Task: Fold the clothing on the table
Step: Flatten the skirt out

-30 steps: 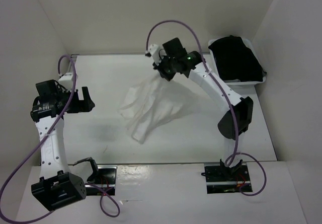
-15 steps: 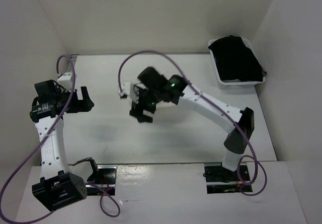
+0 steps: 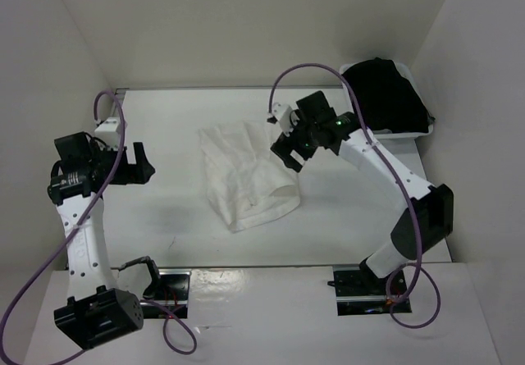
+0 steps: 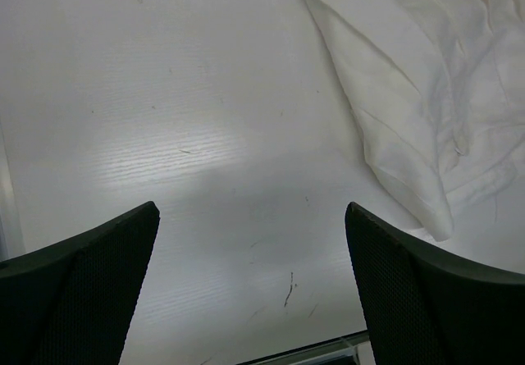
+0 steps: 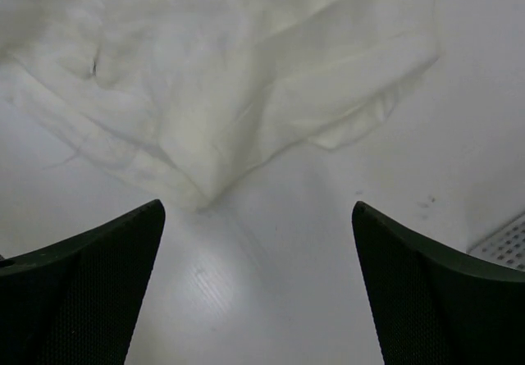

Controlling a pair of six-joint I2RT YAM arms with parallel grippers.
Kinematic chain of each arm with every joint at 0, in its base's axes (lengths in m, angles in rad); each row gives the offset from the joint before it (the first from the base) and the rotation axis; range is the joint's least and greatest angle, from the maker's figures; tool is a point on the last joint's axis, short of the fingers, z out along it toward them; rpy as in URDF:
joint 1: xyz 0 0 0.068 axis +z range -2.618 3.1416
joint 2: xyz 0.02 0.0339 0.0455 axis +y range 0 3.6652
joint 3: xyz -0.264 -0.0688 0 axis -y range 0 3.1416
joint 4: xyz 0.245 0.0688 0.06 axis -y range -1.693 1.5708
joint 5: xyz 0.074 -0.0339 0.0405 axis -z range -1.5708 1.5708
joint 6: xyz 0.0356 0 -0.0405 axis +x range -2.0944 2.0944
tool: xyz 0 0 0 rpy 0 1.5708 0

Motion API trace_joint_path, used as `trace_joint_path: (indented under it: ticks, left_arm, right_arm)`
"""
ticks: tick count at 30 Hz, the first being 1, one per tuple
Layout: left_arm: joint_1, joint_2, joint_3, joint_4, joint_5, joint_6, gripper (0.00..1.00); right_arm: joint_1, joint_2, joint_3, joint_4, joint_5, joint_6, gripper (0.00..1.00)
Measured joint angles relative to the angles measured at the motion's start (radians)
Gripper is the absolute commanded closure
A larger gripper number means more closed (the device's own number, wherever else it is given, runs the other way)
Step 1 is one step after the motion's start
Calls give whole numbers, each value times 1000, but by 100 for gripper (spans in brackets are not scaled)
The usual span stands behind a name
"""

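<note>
Clothing [image 3: 246, 176] crumpled, corner hidden behind right arm [image 3: 373, 152] | both jaws spread, empty

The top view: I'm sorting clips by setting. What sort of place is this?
Probably a robot lab cell: two arms mounted on a white table, plain white walls, a skirt laid out.

White skirt [image 3: 242, 180], crumpled (thin fabric), lying flat, centre of white table [image 3: 353, 217]

Skirt [image 3: 242, 176]: thin cloth (v. creased); table [image 3: 172, 209]: smooth, matt.
</note>
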Motion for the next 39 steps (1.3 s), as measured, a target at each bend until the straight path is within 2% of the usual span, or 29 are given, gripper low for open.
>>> trace_joint_path:
  ticks: [3, 5, 8, 12, 19, 23, 29, 39]
  left_arm:
    - [-37, 5, 0, -5, 24, 35, 0]
    - [-108, 23, 0, -7, 20, 61, 0]
    - [-291, 82, 1, -6, -26, 108, 0]
    - [-554, 184, 0, 17, -201, 177, 0]
    - [-951, 360, 0, 160, -452, 302, 14]
    - [-1131, 527, 11, 240, -579, 339, 14]
    - [-1256, 657, 46, 307, -629, 323, 14]
    - [-1314, 724, 46, 386, -634, 262, 14]
  right_arm:
    - [-30, -86, -144, 9, 19, 16, 1]
    - [-60, -116, -211, 9, -5, 29, 1]
    - [-190, -137, -248, 8, -58, 46, 1]
    - [-389, -193, -255, 10, -137, 67, 1]
    - [-606, -291, -263, 7, -296, 89, 1]
    - [-706, -314, -290, -1, -352, 92, 1]
    - [-761, -367, -316, -17, -378, 95, 1]
    - [-777, -442, -364, -26, -389, 96, 1]
